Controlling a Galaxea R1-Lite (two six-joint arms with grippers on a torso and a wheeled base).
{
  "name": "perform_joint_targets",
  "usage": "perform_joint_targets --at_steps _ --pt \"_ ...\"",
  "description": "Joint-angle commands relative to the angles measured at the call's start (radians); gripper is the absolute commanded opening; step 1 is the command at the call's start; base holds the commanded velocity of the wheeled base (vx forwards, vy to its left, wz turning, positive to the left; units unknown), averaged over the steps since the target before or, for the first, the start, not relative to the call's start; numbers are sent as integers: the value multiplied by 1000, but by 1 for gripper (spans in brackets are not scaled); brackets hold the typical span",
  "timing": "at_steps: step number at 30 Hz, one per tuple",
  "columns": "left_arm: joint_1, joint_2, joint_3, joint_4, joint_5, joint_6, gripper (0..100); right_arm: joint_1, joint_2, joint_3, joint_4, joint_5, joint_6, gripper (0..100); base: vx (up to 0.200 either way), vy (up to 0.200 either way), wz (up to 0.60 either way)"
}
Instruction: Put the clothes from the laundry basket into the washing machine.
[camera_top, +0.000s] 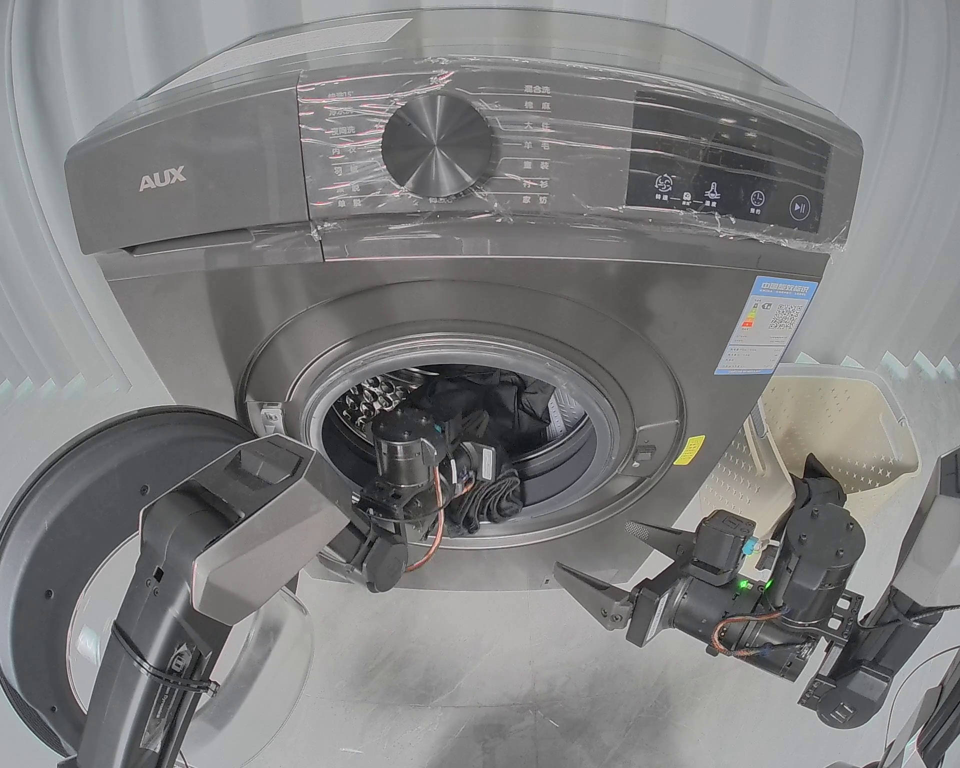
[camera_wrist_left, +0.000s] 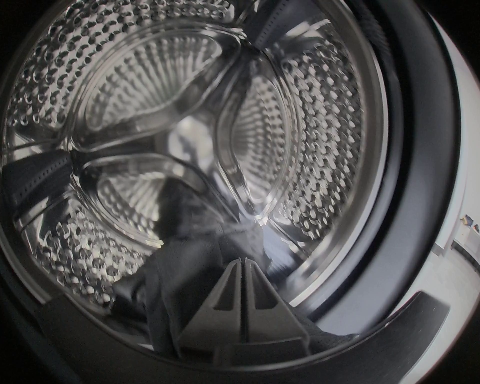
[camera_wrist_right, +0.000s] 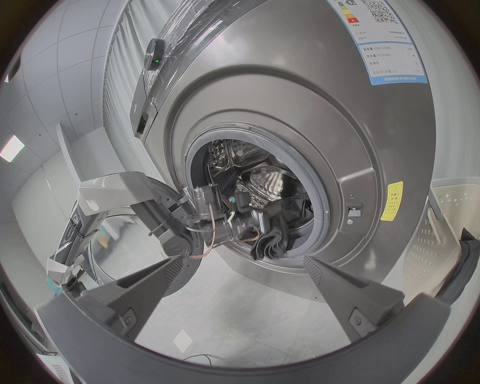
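The grey washing machine (camera_top: 560, 300) stands with its round door (camera_top: 60, 520) swung open to the left. My left gripper (camera_wrist_left: 243, 280) is inside the drum opening, fingers pressed together with no cloth visible between them. A dark garment (camera_wrist_left: 185, 270) lies in the drum beside the fingers and drapes over the lower door rim (camera_top: 497, 500). More dark clothes (camera_top: 500, 400) sit deeper in the drum. My right gripper (camera_top: 595, 550) hangs open and holds nothing, low in front of the machine's right side. The cream laundry basket (camera_top: 850, 430) stands to the right, a dark garment (camera_wrist_right: 467, 260) over its rim.
The pale floor (camera_top: 480, 660) in front of the machine is bare. The left arm (camera_top: 230, 540) crosses in front of the open door. White curtains (camera_top: 40, 300) hang behind the machine.
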Motion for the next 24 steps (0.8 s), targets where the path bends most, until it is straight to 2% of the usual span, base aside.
perform_joint_targets --at_steps 1,4,10,11,17,20,23,24 --pt "26 42 -151 0 41 -7 0 1 0 0 -1 0 0 100 0 0 0" --pt "37 72 -239 -1 57 -7 0 1 0 0 -1 0 0 100 0 0 0" --pt "35 79 -249 -1 57 -5 0 -1 0 0 -2 0 0 100 0 0 0" --pt "35 79 -245 -1 57 -5 100 -1 0 0 -1 0 0 100 0 0 0" --pt "28 62 -171 -1 53 -4 100 1 0 0 -1 0 0 100 0 0 0" --pt "15 21 -61 8 34 -1 100 1 0 0 -1 0 0 100 0 0 0" --pt "9 2 47 16 -12 8 100 1 0 0 -1 0 0 100 0 0 0" --pt "9 2 50 16 -13 10 100 1 0 0 -1 0 0 100 0 0 0"
